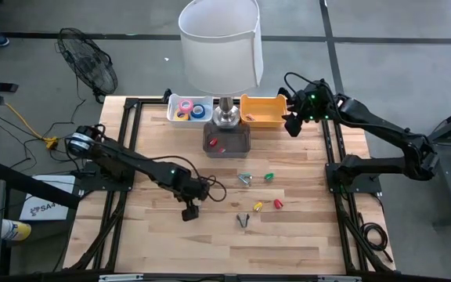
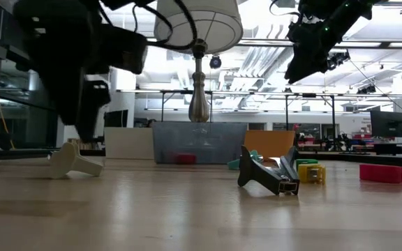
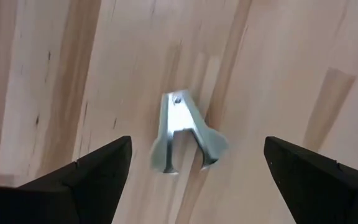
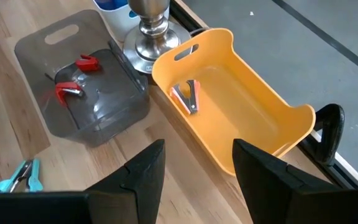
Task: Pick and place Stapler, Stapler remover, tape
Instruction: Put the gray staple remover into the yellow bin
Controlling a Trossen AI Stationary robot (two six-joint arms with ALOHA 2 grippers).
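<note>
A pale staple remover (image 3: 182, 134) lies flat on the wood table, its jaws toward my left gripper (image 3: 197, 149). That gripper hangs open above it, one finger to each side, touching nothing. In the high view my left gripper (image 1: 190, 210) hides this remover; in the low view the remover (image 2: 72, 162) shows beside the gripper. A dark staple remover (image 1: 243, 221), a teal one (image 1: 245, 178) and small green (image 1: 269, 177), yellow (image 1: 258, 206) and red (image 1: 277, 204) staplers lie mid-table. Tape rolls (image 1: 190, 110) sit in a white tray. My right gripper (image 4: 197, 158) waits open above the orange bin (image 4: 241, 106).
A lamp (image 1: 224, 55) stands at the far middle, between the white tray and the orange bin. A grey see-through bin (image 4: 86, 87) in front of it holds red pieces (image 4: 87, 62). The orange bin holds a pink staple remover (image 4: 188, 96). Bare wood lies near the front edge.
</note>
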